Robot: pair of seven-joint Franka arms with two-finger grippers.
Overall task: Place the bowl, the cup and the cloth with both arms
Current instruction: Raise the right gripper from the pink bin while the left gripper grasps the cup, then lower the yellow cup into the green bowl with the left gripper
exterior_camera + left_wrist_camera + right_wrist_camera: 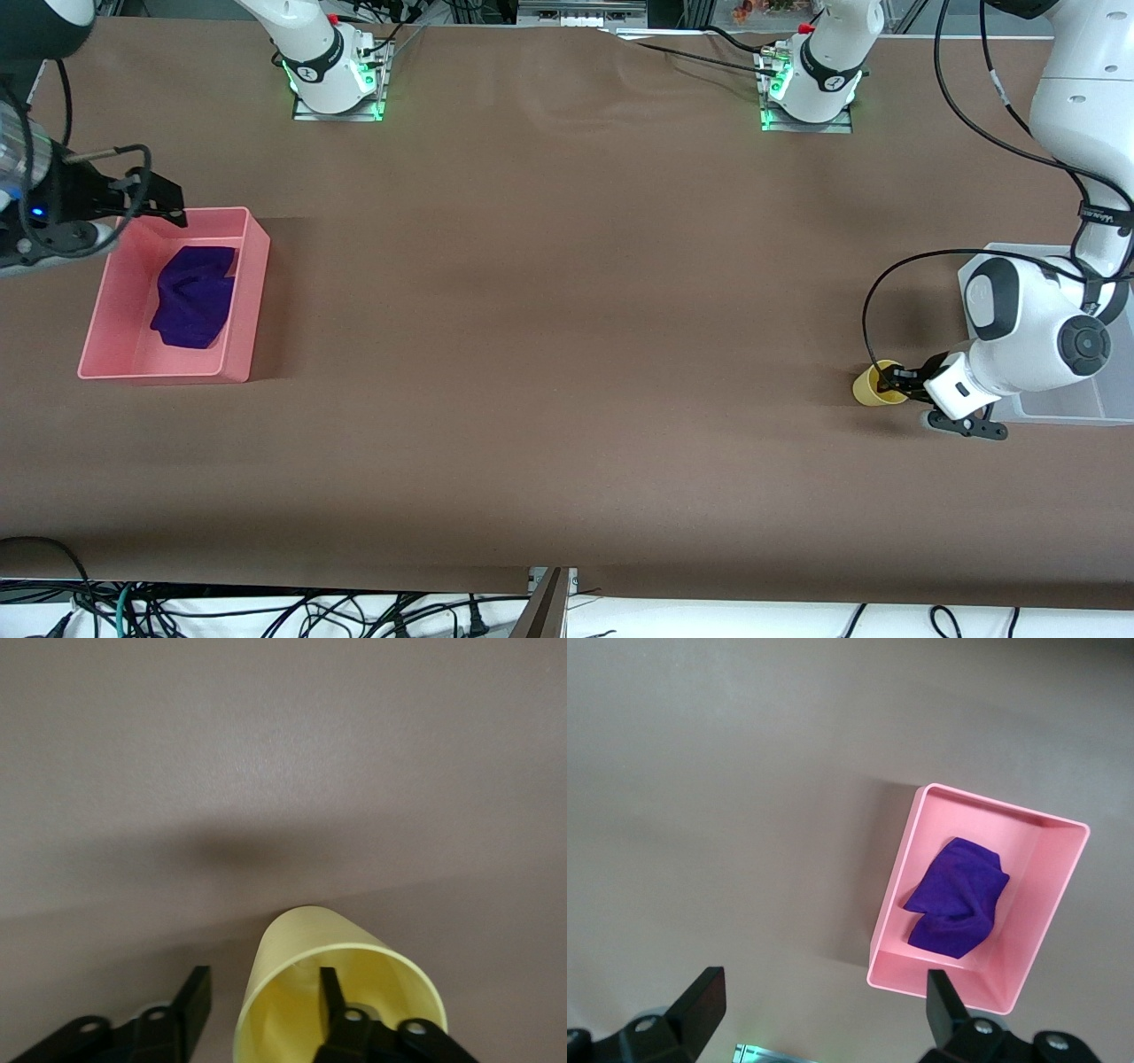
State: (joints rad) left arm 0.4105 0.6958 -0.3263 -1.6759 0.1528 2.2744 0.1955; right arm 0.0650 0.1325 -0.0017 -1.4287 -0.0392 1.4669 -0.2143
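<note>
1. Cup (873, 386): bright yellow, standing upright on the brown table (567, 354) toward the left arm's end, mouth turned up to the left gripper (902, 381). In the left wrist view the cup (301, 957) shows its open rim and pale inside.
2. Left gripper: low at the cup's rim. One finger (332, 1001) sits inside the mouth, the other outside the wall, so the jaws straddle the wall part-open; no firm pinch can be seen.
3. Clear bin (1059, 408): translucent, at 3 o'clock of the cup, largely covered by the left arm's wrist.
4. Open room by the cup: bare brown table from 6 through 9 to 12 o'clock; the table's front edge runs well below it in the front view.
5. Cloth (195, 297): deep purple, crumpled, lying inside the pink bin (252, 292) toward the right arm's end, well apart from the cup. It touches the bin floor and leaves bare pink floor around it.
6. Pink bin: rectangular, open-topped, walls upright, bare table on the side toward the cup.
7. Right gripper (164, 199): in the air over the pink bin's rim at about 11 o'clock of the cloth; fingers (700, 1001) spread wide, holding nothing.
8. Writing: small dark lettering on a band of the left arm, too small to read.
</note>
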